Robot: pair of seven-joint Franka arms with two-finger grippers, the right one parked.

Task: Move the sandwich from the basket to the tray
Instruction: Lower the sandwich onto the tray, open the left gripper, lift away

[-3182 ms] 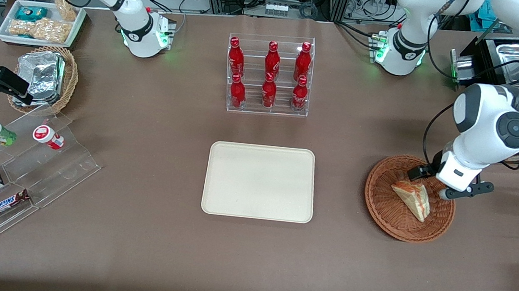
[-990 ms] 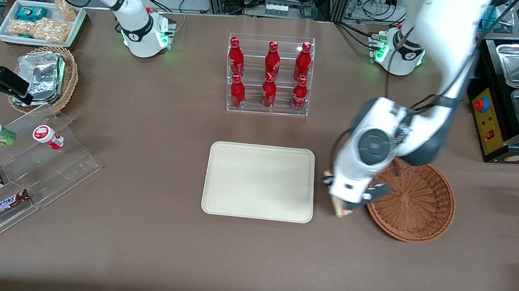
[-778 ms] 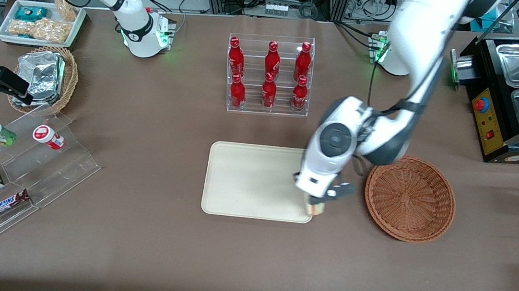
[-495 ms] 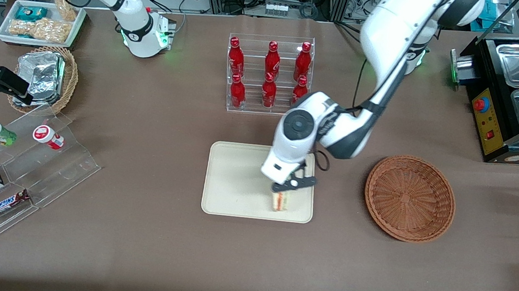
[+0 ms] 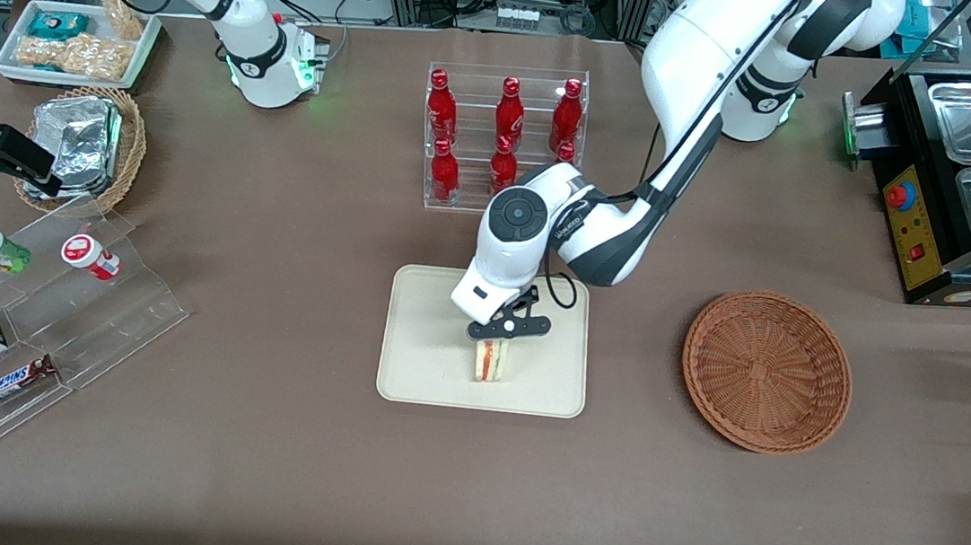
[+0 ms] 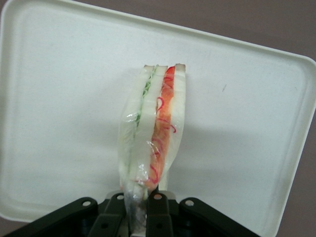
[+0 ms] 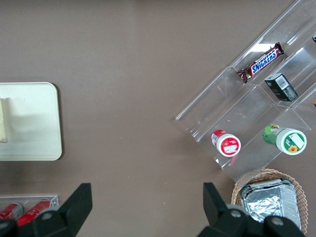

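Note:
The sandwich (image 5: 491, 361), a wedge of white bread with red-orange and green filling in clear wrap, hangs edge-on over the cream-beige tray (image 5: 422, 365), in its half nearer the front camera. My left gripper (image 5: 499, 335) is shut on the sandwich's wrapped upper end. In the left wrist view the sandwich (image 6: 152, 129) hangs from the gripper (image 6: 139, 213) over the tray (image 6: 64, 98). Whether it touches the tray I cannot tell. The reddish-brown wicker basket (image 5: 767, 371) sits beside the tray, toward the working arm's end, with nothing in it. The right wrist view shows the tray (image 7: 34, 123) with the sandwich's edge (image 7: 4, 120).
A clear rack of red bottles (image 5: 504, 141) stands farther from the front camera than the tray. A clear stepped stand with snacks (image 5: 11, 322), a tan basket of foil packets (image 5: 84, 144) and a white snack tray (image 5: 76, 44) lie toward the parked arm's end.
The gripper lifted the sandwich out of the basket and carried it sideways to over the tray, leaving the basket with nothing in it. In the last half second it moved further over the tray.

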